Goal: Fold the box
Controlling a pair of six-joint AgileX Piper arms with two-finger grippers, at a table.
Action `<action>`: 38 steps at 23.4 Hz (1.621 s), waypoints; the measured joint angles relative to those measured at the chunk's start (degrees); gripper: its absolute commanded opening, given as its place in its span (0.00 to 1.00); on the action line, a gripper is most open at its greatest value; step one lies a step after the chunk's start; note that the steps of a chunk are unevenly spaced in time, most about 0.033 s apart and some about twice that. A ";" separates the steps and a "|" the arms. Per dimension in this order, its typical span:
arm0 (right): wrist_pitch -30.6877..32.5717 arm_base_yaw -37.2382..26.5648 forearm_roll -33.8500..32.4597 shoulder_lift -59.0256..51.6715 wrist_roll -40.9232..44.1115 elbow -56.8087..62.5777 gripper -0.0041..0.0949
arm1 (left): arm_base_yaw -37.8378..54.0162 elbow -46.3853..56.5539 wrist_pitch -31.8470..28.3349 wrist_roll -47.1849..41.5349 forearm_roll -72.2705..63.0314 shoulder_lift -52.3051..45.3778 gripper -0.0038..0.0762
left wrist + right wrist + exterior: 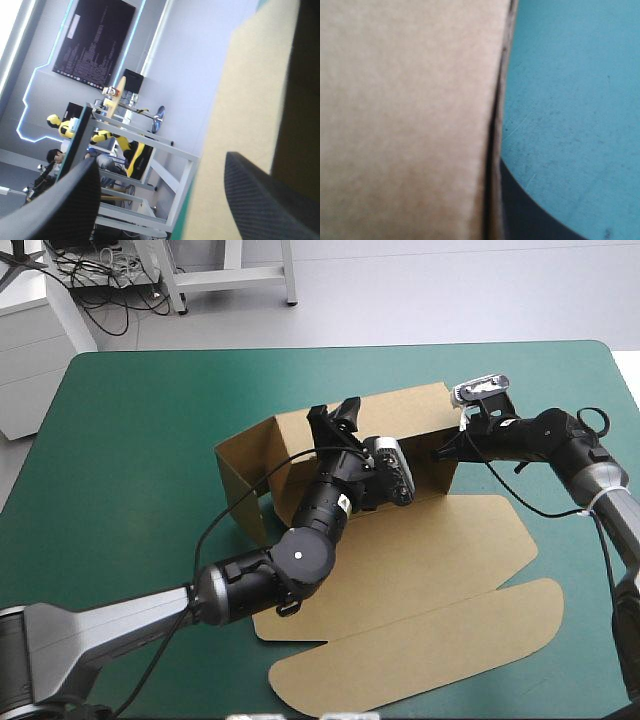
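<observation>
Two claws are at the brown box [400, 540], which sits in the middle of the desk [150, 420] with its far and end walls raised, its long axis running left to right, and its lid [430, 640] flat toward the near right. Reaching in from the near left, the left claw [336, 412] stands wide open and holds nothing. It is raised at the far wall [400, 405], with board showing between its fingers [60, 200]. The right claw [443, 452] is against the right end wall; whether it grips I cannot tell. The far wall lies just ahead of the left claw.
</observation>
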 measured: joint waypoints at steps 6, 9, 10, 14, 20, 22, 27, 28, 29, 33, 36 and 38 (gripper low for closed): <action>7.87 0.34 -2.55 1.12 3.01 -5.73 0.04 | -1.41 -0.24 11.63 0.74 0.25 -8.78 0.40; 11.02 0.34 -4.57 0.17 6.87 -8.90 0.04 | -0.92 -0.24 18.01 2.21 0.17 -11.70 0.16; 12.31 0.34 -6.07 -0.44 9.44 -10.06 0.04 | -0.08 -0.24 19.02 2.55 0.04 -13.22 0.04; 19.49 0.34 -10.95 -2.68 18.36 -13.16 0.04 | 10.20 -0.24 16.17 2.97 -4.91 -19.62 0.04; 27.96 0.34 -13.63 -3.02 24.82 -14.85 0.04 | 30.33 -0.29 11.03 3.85 -15.98 -24.72 0.04; 31.78 0.34 -14.10 -3.33 27.16 -15.17 0.04 | 40.89 -0.29 6.10 9.18 -27.25 -25.20 0.04; 37.05 0.34 -15.13 -3.67 31.04 -16.12 0.04 | 62.15 3.45 -4.44 29.59 -60.28 -24.94 0.04; 37.09 0.39 -15.81 -3.50 31.27 -16.12 0.04 | 65.84 4.88 -3.62 35.39 -67.25 -24.67 0.04; 37.09 0.39 -16.23 -2.96 31.40 -16.16 0.05 | 68.17 6.37 -2.56 40.02 -72.84 -24.46 0.04; 36.32 0.39 -16.37 0.55 31.36 -16.22 0.05 | 70.53 9.49 -1.17 46.28 -82.01 -24.40 0.04; 33.11 0.52 -15.37 3.68 29.53 -17.08 0.05 | 70.75 12.16 -0.90 49.91 -88.22 -24.37 0.04; 26.81 0.78 -14.29 5.40 28.45 -17.20 0.05 | 70.75 12.36 -0.77 50.34 -89.41 -24.37 0.04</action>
